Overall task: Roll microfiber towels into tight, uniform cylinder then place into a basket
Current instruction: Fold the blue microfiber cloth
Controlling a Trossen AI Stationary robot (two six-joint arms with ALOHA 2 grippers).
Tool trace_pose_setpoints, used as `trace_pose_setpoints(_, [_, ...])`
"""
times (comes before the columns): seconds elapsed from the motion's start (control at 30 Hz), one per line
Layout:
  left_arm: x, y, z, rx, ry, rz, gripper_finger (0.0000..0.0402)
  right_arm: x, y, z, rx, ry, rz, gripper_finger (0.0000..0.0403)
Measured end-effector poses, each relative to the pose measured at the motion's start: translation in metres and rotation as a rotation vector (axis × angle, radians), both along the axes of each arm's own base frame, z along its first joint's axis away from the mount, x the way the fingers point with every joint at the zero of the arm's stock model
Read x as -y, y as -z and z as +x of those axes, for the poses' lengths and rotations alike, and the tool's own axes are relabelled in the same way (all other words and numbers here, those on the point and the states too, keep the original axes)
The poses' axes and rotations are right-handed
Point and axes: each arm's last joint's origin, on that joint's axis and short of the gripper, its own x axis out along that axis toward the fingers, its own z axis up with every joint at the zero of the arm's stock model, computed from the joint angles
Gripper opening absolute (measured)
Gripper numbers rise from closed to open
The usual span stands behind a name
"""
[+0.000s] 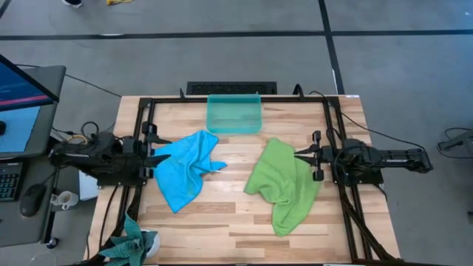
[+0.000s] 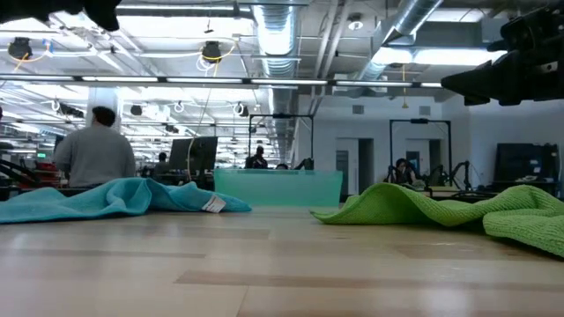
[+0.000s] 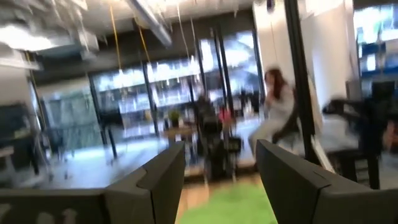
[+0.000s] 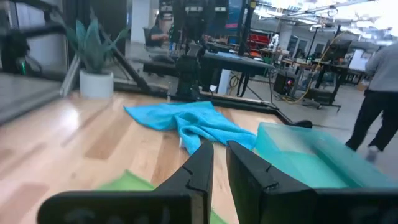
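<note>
The sky-blue towel [image 1: 185, 168] [image 2: 115, 198] [image 4: 186, 121] lies crumpled and flat on the table's left half. The lime green towel [image 1: 284, 185] [image 2: 441, 207] lies bunched on the right half. The see-through teal basket [image 1: 234, 114] [image 2: 278, 187] [image 4: 311, 155] stands at the far edge, in the middle. My left gripper [image 1: 159, 157] [image 3: 221, 168] is open and raised above the blue towel's left end, with nothing between its fingers. My right gripper [image 1: 298, 154] [image 4: 219, 162] hovers level over the green towel's right part. Its fingers stand a narrow gap apart on nothing.
A black frame rail [image 1: 140, 133] runs along the table's sides. A potted plant [image 1: 133, 244] stands at the near left corner. A monitor and keyboard [image 1: 15, 111] sit left of the table. A person [image 2: 92, 150] stands in the room behind. Bare wood lies between and in front of the towels.
</note>
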Motion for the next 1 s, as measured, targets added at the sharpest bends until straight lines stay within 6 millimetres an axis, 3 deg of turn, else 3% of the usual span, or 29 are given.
trace_pose_setpoints(0.17, [0.000,-0.005,0.021,-0.342,-0.065,0.012,0.0192,0.000,-0.001,0.000,0.007,0.002,0.152,0.0069])
trace_pose_setpoints(0.37, [0.005,0.003,0.048,-0.676,-0.079,-0.089,0.0192,0.000,0.000,0.000,0.007,0.002,0.166,0.0069])
trace_pose_setpoints(0.63, [0.028,0.030,0.070,-0.913,0.003,-0.197,0.0192,0.000,-0.001,0.000,0.007,0.002,0.167,0.0069])
trace_pose_setpoints(1.0, [0.071,0.053,0.075,-1.093,0.067,-0.370,0.0192,0.000,-0.001,0.000,0.013,0.003,0.313,0.0069])
